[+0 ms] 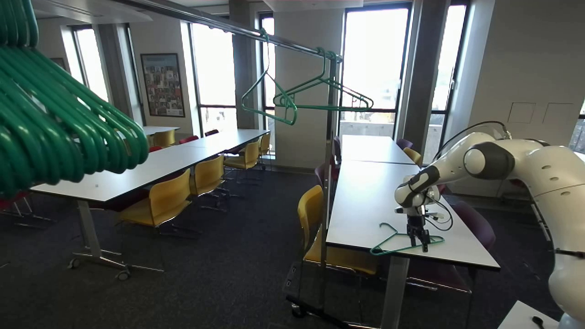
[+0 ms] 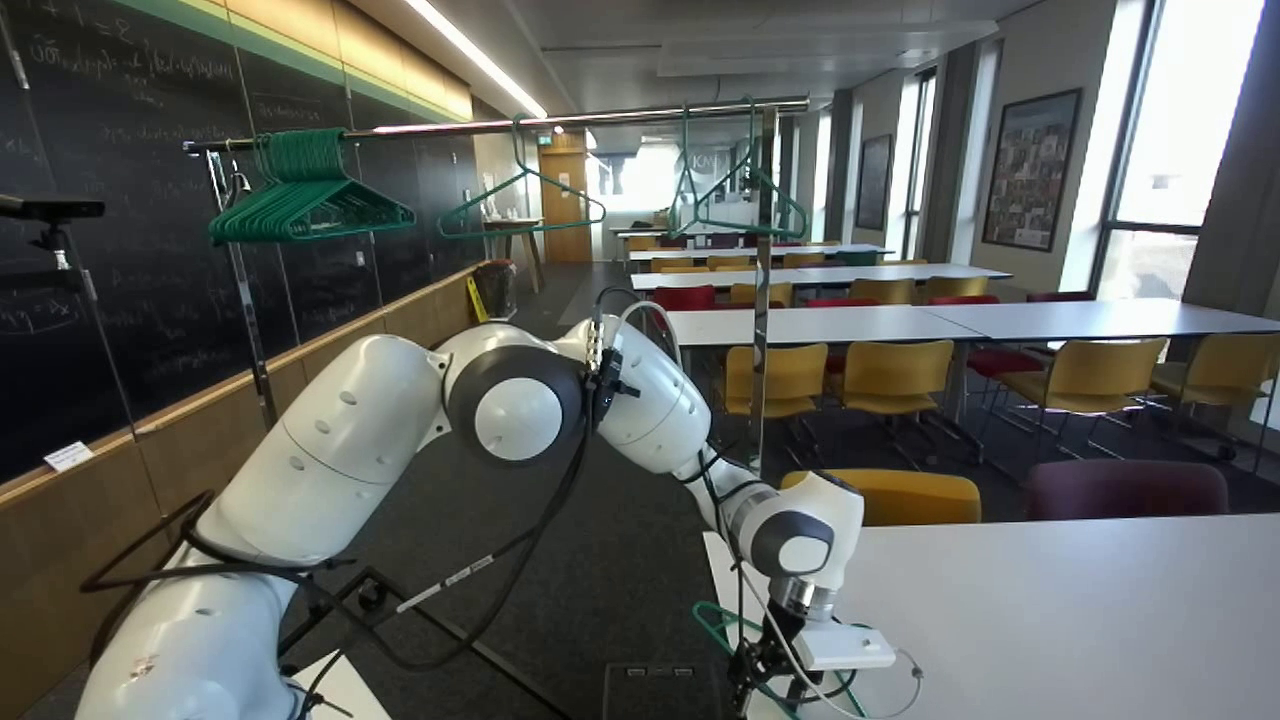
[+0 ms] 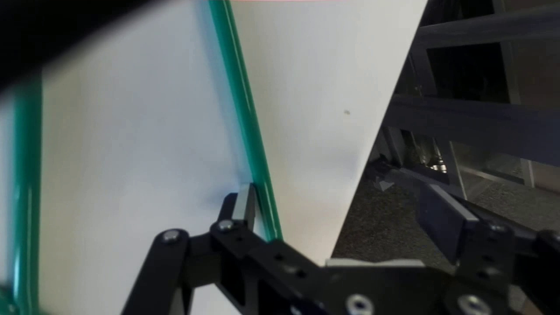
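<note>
A green hanger point(image 1: 384, 241) lies flat on the white table point(image 1: 361, 196), close to its near edge. My gripper point(image 1: 419, 244) points down over the hanger's long bar. In the wrist view the gripper point(image 3: 341, 197) is wide open, and the green bar point(image 3: 246, 109) runs between the fingers. The left finger is right beside the bar; whether it touches cannot be told. The right finger stands past the table's edge, with dark floor behind it. Another green stretch of hanger shows at the wrist view's far left. In an exterior view, the arm partly hides the hanger point(image 2: 710, 625).
A metal clothes rack point(image 2: 762, 350) stands beside the table. From its rail hang a dense bunch of green hangers point(image 2: 300, 200), a single hanger point(image 2: 520, 175) and others near the end post. A yellow chair point(image 1: 312, 208) and a purple chair point(image 1: 475, 224) flank the table.
</note>
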`<control>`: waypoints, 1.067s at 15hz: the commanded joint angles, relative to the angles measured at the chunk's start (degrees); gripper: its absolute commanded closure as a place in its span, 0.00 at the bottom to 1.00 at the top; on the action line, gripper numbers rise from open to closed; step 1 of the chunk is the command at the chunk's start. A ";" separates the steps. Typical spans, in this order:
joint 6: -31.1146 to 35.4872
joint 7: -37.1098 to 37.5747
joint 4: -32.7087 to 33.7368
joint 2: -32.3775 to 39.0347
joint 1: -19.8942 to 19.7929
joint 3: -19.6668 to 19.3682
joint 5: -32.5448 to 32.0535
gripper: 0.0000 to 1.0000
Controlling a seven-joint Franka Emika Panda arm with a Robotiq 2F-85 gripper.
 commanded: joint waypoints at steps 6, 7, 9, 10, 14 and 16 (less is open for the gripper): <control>-6.74 -2.42 -0.81 -2.91 -0.07 -0.14 4.34 0.00; -6.39 -1.70 -0.71 -2.93 0.07 -0.39 4.49 0.00; -2.79 0.89 -1.24 -3.22 0.49 -1.18 4.85 0.00; 0.99 2.69 -1.46 -3.18 0.37 -1.50 5.49 0.00; 10.95 7.42 -1.75 -3.29 -0.95 -1.77 7.71 0.00; 13.84 11.50 -2.84 -4.29 -1.14 -1.82 9.33 0.00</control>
